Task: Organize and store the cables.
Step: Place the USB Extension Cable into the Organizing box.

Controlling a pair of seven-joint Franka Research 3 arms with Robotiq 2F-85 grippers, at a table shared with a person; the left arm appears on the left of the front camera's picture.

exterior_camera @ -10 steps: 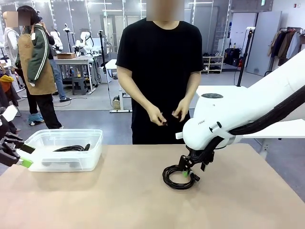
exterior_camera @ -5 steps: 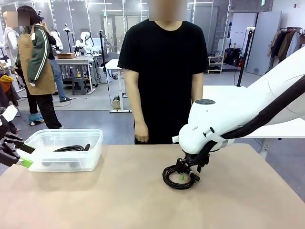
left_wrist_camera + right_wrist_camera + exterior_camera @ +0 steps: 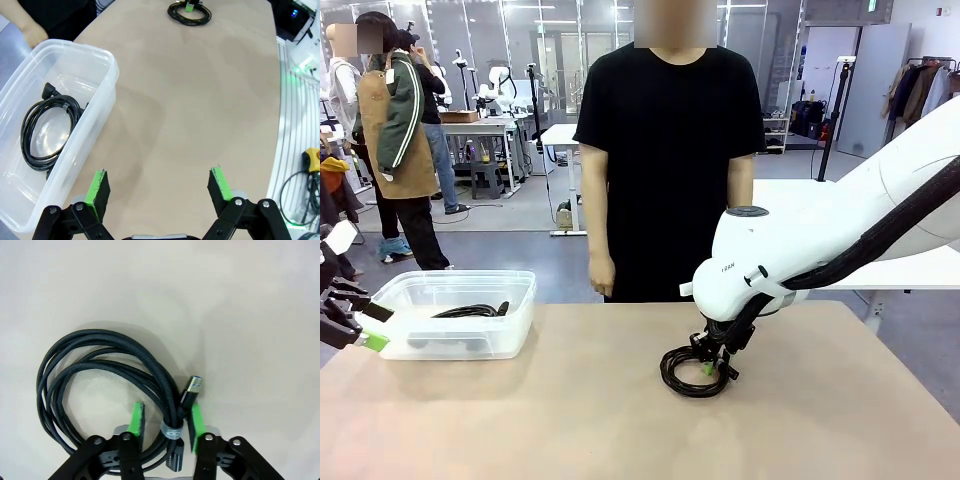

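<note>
The right arm is reaching steeply down to mid-table, its claw pinching shut on the cable at its tie, the coil lying flat. The left claw is hanging wide open and empty beside the bin, where a second cable is lying.

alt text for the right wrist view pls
The right hand is shut on a coiled black cable lying on a pale table, its green pads pinching the bundle at a small tie. A USB plug sticks out next to one pad.
</note>
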